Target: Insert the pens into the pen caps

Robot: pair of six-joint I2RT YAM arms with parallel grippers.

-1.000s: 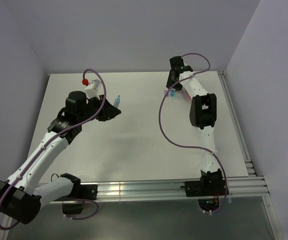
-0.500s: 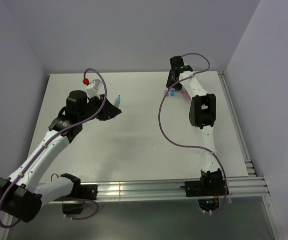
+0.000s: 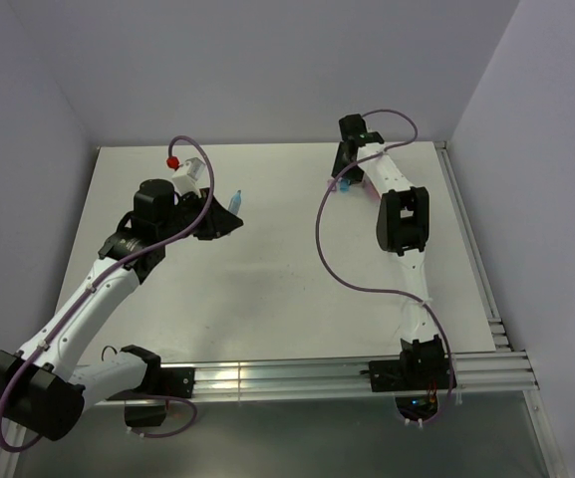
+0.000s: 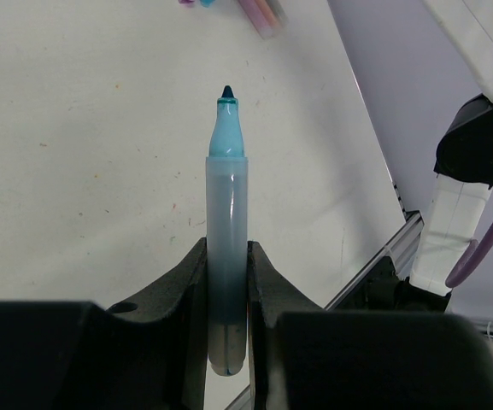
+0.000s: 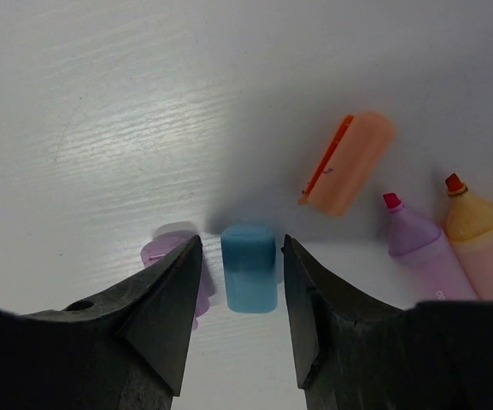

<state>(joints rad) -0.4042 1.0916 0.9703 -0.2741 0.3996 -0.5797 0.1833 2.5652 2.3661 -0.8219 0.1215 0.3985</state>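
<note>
My left gripper is shut on a pale blue pen, teal tip pointing away; it shows in the top view held above the table's left half. My right gripper is open, low over the table at the far right, its jaws on either side of a blue cap without touching it. A purple cap lies just left of the left jaw, partly hidden. An orange cap lies beyond. A pink pen and a peach pen lie to the right.
The white table is walled at the back and both sides. A metal rail runs along the near edge by the arm bases. The right arm's purple cable loops over the table's middle right.
The right gripper has lowered slightly over the caps. The left arm holds the blue pen nearly still.
</note>
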